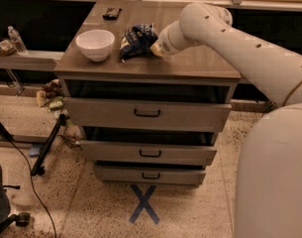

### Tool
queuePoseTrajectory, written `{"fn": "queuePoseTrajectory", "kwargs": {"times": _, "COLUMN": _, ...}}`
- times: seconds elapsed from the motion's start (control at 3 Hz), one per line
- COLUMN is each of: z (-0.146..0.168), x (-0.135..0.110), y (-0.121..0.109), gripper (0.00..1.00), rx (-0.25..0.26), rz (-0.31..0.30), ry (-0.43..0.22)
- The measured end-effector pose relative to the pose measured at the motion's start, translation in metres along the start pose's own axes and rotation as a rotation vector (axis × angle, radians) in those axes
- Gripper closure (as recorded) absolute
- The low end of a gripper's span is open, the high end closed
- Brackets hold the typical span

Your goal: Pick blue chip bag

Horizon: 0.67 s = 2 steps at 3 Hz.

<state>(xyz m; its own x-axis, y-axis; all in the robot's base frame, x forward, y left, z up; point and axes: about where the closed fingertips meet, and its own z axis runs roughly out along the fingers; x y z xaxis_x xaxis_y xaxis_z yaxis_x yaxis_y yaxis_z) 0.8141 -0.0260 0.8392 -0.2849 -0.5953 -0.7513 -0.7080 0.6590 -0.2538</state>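
The blue chip bag (135, 40) is a dark navy foil bag with white patches. It sits on the wooden top of the drawer cabinet (190, 66), just right of the white bowl (95, 43). My gripper (154, 48) is at the end of the white arm that reaches in from the right. It is right against the bag's right side, low over the cabinet top. The wrist hides the fingertips and the bag's right edge.
A small dark object (112, 13) lies at the back of the cabinet top. The cabinet has three drawers (147, 114), slightly pulled out. A shelf (22, 58) with a bottle (15, 37) is on the left. Cables, a stand leg (47, 145) and a blue X (144, 204) are on the floor.
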Motion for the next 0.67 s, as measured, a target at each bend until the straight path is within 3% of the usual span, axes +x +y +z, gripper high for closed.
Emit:
{"fn": "queuePoseTrajectory", "kwargs": {"times": 0.33, "z": 0.0, "x": -0.005, "y": 0.0, "gripper": 1.0, "rx": -0.01, "rz": 0.011, "ry": -0.039}}
{"fn": "queuePoseTrajectory", "kwargs": {"times": 0.67, "z": -0.023, "x": -0.007, "y": -0.016, "gripper": 1.0, "rx": 0.076, "rz": 0.06, "ry": -0.094}}
